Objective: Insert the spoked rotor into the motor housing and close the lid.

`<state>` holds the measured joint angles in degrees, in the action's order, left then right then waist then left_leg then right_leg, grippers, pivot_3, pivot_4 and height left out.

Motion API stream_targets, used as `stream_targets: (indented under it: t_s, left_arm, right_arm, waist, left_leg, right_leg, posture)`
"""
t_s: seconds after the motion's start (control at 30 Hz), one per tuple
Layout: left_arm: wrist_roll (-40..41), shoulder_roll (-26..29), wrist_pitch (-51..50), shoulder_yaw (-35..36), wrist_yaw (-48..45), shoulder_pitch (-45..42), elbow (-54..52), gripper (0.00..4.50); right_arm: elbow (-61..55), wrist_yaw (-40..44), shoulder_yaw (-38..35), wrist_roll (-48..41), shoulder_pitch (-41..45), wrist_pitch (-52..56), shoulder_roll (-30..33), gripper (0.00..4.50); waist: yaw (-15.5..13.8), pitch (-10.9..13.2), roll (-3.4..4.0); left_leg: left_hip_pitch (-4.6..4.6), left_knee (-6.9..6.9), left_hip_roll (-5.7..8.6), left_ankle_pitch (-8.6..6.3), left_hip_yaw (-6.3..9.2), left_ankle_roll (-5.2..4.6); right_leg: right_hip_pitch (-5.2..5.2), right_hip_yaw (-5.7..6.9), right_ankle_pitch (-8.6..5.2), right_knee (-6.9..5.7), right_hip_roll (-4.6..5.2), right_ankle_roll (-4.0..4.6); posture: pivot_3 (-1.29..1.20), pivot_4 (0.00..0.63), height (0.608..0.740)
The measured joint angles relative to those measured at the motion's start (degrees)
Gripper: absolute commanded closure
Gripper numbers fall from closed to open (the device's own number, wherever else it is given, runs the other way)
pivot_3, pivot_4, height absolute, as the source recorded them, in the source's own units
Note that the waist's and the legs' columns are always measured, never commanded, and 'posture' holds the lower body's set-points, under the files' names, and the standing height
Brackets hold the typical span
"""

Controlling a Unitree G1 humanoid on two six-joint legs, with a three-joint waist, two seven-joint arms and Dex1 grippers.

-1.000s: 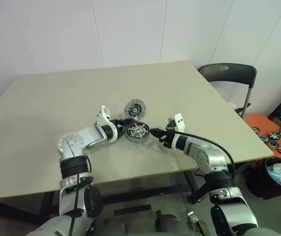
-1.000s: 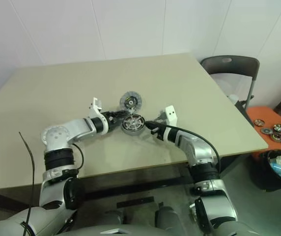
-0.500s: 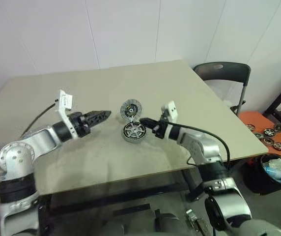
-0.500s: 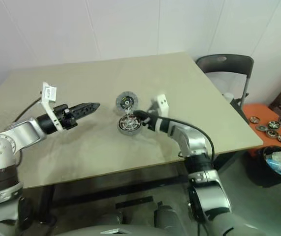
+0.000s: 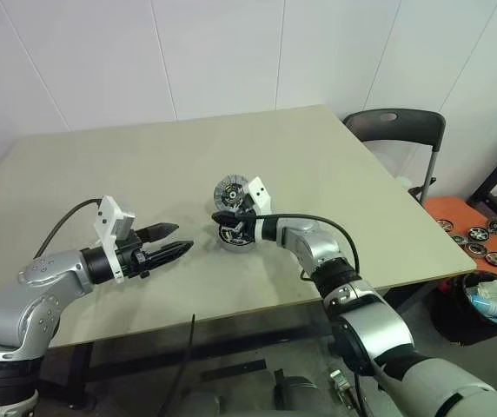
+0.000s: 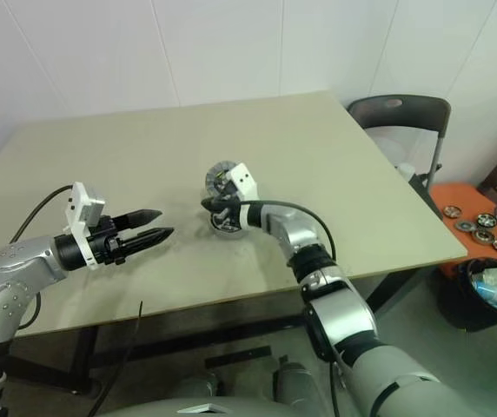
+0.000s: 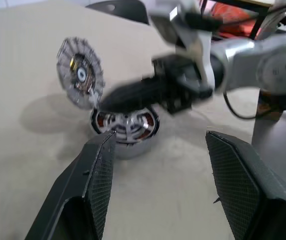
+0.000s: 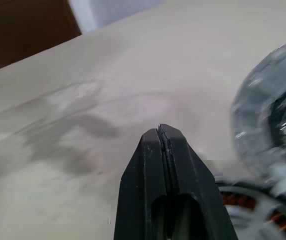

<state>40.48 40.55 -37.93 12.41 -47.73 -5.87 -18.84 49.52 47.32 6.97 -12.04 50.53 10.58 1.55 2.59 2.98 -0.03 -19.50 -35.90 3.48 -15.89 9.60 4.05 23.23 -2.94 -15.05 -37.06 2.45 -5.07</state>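
A large beige rectangular table is seen carrying the parts near its middle. Beyond its far right corner a dark grey chair is placed, and on an orange surface beside it a cluster of small dark-rimmed wheels is scattered. The short round silver-grey metal motor housing is stood on the table, with coppery windings visible inside and the flat silver spoked rotor seated in it. The round grey ribbed lid is raised upright from the housing's far edge, its ribbed face with dark centre turned toward the left arm. The right pincer is shut with nothing between its fingers, and is held low over the housing, just in front of the lid. The left pincer is held open and empty, well apart from the housing on the left, pointed toward it
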Motion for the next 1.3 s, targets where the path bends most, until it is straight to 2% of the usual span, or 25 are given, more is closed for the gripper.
stream_targets:
  t_s: [0.27, 0.53, 0.83, 1.13, 1.3]
  left_arm:
    - [0.2, -0.9, 0.0, 0.7, 2.7, 1.7, -0.6, 1.45]
    - [-0.4, 0.9, 0.9, 3.8, 2.7, 1.2, 0.8, 1.45]
    - [-1.2, 0.8, 1.1, 4.0, 2.8, 1.1, 0.8, 1.45]
    - [-1.6, 0.0, 1.1, 2.2, 2.9, 0.3, 0.9, 1.45]
    - [-1.9, -0.8, 1.1, 1.8, 3.5, -0.8, 1.3, 1.45]
  right_arm:
    - [9.9, -0.9, -3.3, 1.5, 5.0, -6.9, -0.3, 4.50]
    - [12.4, 3.5, -1.3, 6.2, 1.3, -7.8, 1.7, 4.50]
    - [12.6, 3.7, -1.8, 7.2, 0.8, -8.2, 3.9, 4.50]
    - [9.5, 6.8, -4.1, 4.9, 0.1, -2.2, 3.8, 4.50]
    - [7.7, 6.8, -8.2, 1.0, 5.5, 0.9, 3.8, 4.50]
  waist:
    - [0.1, 0.0, 0.03]
    - [0.0, 0.0, 0.05]
    - [0.2, 0.0, 0.05]
    - [0.2, 0.0, 0.06]
    - [0.2, 0.1, 0.10]
  left_leg:
    - [0.01, 0.00, 0.00, 0.00, 0.00, 0.00]
    - [0.01, -0.03, 0.01, 0.00, -0.01, -0.01]
    - [0.07, -0.04, 0.00, 0.00, -0.01, -0.01]
    - [0.05, -0.07, -0.02, 0.00, 0.00, -0.01]
    - [0.05, -0.07, -0.02, 0.00, -0.01, -0.01]
  right_leg:
    - [0.00, -0.01, 0.01, -0.01, 0.00, -0.01]
    - [-0.02, -0.01, 0.01, -0.04, 0.00, -0.01]
    - [-0.05, -0.01, 0.01, -0.08, -0.04, -0.01]
    - [-0.04, -0.01, 0.02, -0.10, -0.04, -0.01]
    - [-0.02, -0.02, 0.02, -0.12, -0.02, -0.01]
  posture:
    - [0.00, 0.000, 0.740]
    - [0.00, 0.000, 0.740]
    - [0.00, 0.000, 0.740]
    - [0.00, 0.000, 0.740]
    - [0.00, 0.000, 0.740]
